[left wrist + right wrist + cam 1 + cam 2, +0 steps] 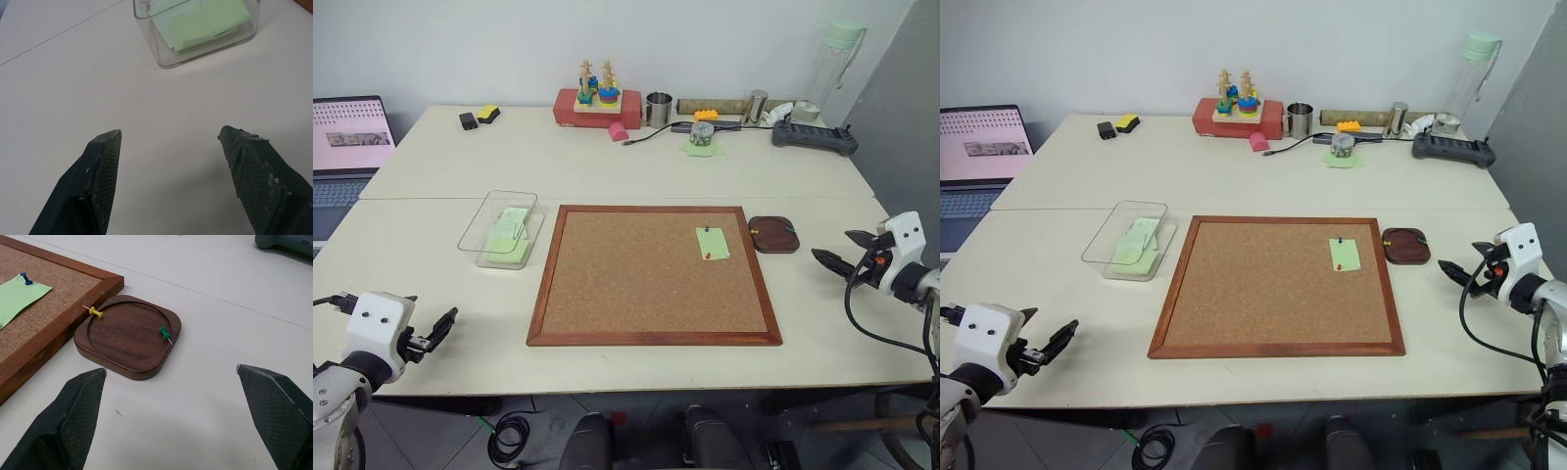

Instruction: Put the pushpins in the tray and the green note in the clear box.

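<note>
Currently green note (pixel 712 243) pinned on cork board (pixel 646 294); both jaws spread, empty.

A cork board (pixel 654 276) with a red-brown frame lies flat in the middle of the pale table (pixel 607 162). A laptop (pixel 347 147) with a pink screen stands open at the table's far left edge. Along the back edge sit a small black block (pixel 468 120) just beside a yellow one (pixel 488 113), a red box (pixel 597 108) carrying a wooden ring-stacking toy (pixel 597 86), a pink piece (pixel 619 131) in front of it, a metal cup (pixel 658 109), a black cable (pixel 651 134), a small jar (pixel 702 133) on green paper, a dark controller (pixel 815 136) and a tall clear bottle with a pale green lid (pixel 834 61)
</note>
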{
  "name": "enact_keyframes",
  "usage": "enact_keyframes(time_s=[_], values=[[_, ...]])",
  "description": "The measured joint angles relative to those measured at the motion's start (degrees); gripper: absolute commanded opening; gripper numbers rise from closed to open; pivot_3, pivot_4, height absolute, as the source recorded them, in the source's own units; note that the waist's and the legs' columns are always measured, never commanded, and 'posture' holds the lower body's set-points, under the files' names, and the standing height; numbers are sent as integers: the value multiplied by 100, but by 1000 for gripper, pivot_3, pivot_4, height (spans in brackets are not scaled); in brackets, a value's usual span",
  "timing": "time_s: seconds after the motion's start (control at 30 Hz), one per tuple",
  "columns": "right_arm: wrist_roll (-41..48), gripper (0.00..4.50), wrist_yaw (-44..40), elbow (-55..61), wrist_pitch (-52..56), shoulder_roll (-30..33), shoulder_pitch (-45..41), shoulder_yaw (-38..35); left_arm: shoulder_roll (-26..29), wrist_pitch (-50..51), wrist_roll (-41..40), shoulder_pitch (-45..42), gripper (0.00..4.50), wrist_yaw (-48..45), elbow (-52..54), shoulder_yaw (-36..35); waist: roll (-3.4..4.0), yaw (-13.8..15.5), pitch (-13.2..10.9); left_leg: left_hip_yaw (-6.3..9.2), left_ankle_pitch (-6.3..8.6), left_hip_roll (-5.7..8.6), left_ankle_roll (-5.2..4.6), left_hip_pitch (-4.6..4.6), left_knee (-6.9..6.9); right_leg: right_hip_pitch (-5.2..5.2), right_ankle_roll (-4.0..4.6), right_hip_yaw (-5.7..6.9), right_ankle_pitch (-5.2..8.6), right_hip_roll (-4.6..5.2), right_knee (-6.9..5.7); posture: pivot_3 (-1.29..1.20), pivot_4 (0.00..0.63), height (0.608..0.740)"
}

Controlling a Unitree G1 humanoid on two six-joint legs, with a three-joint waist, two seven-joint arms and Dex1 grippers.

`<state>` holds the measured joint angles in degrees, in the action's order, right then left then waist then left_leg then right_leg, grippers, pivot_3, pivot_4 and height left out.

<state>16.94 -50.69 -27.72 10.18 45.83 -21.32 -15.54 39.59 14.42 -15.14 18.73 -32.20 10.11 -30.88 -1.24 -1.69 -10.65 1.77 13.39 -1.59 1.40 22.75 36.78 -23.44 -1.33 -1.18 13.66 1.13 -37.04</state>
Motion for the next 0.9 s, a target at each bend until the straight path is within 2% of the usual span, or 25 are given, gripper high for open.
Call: enact_keyframes(time_s=[0.9], values=[[2,4490,-63,-10,-33,-33,-49,1,-62,432,-225,139,3396,-243,404,0,0,-2,0,-28,0,0,0,-11,0,-2,-7,-24,-4,-1,-5,0,150,740]])
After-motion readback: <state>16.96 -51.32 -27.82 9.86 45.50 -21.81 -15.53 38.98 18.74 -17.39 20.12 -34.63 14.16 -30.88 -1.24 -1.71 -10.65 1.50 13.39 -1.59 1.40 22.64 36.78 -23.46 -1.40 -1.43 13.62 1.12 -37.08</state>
